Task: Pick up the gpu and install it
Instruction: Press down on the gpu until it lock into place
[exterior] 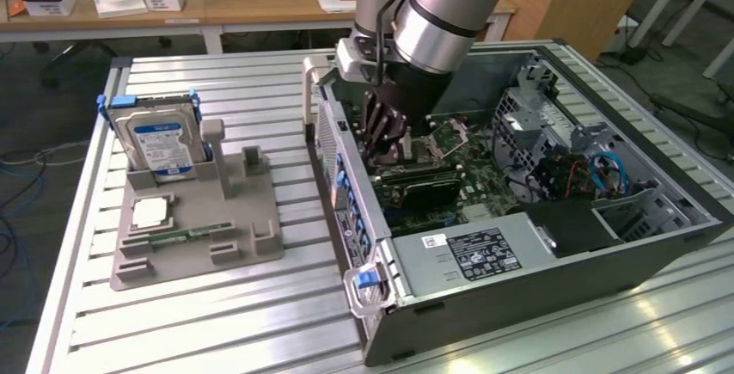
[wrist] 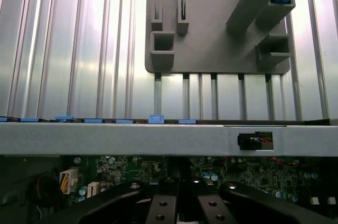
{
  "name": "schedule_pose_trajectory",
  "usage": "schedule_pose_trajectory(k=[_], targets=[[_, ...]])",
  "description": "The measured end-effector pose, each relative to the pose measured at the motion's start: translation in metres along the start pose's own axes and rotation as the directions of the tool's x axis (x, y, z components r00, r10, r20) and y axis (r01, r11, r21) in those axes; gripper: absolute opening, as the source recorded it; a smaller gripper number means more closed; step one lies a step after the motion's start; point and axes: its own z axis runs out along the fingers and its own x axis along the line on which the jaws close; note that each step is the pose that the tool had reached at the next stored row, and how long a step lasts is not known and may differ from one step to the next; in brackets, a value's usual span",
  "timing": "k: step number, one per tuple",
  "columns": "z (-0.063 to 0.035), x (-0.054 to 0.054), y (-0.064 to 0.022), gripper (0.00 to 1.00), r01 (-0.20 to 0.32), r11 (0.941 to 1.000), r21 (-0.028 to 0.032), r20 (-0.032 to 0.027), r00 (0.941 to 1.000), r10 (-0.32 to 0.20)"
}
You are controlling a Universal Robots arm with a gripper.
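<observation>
From the exterior view, the robot arm (exterior: 442, 13) reaches down into an open computer case (exterior: 642, 254) that lies on its side on a ribbed aluminium table (exterior: 229, 322). The gripper (exterior: 388, 146) is inside the case, well above the motherboard (exterior: 465, 180), its fingers pressed together. The gpu (exterior: 418, 183), a dark flat card, sits on the motherboard directly beneath the fingers, lying parallel to the case's long wall; whether the fingers pinch its edge or not cannot be told from here. A labelled power supply (exterior: 476, 254) fills the case's near end, and a bundle of blue and black cables (exterior: 596, 172) lies toward the exterior view's right. Beside the case, toward the table's edge at the exterior view's left, a grey parts holder (exterior: 218, 236) carries a blue-labelled hard drive (exterior: 161, 146) standing upright, a processor chip (exterior: 151, 212) lying flat and a narrow green memory stick (exterior: 184, 238).

In the wrist view, the black fingers (wrist: 158, 205) meet closely over the green circuit board (wrist: 132, 168). The grey case wall (wrist: 132, 139) runs across just past them, with a row of blue clips (wrist: 156, 119) along its rim. Beyond it lie the ribbed tabletop (wrist: 63, 49) and the grey holder (wrist: 211, 49).
</observation>
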Motion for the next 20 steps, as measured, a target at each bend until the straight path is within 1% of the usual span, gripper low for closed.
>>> schedule_pose_trajectory(k=[7,15,18,20], targets=[[0.0000,0.0004,-0.0006,0.10,0.001,1.0000,-0.0003,0.0003,1.0000,-0.001],[-0.0025,0.0003,-0.0076,0.10,0.001,1.0000,-0.0005,0.0002,1.0000,-0.001],[-0.0042,0.0002,-0.0089,0.10,0.001,1.0000,-0.0026,0.0004,1.0000,-0.001],[-0.0068,0.0001,-0.0086,0.10,0.001,1.0000,-0.0069,0.0004,1.0000,-0.001]])
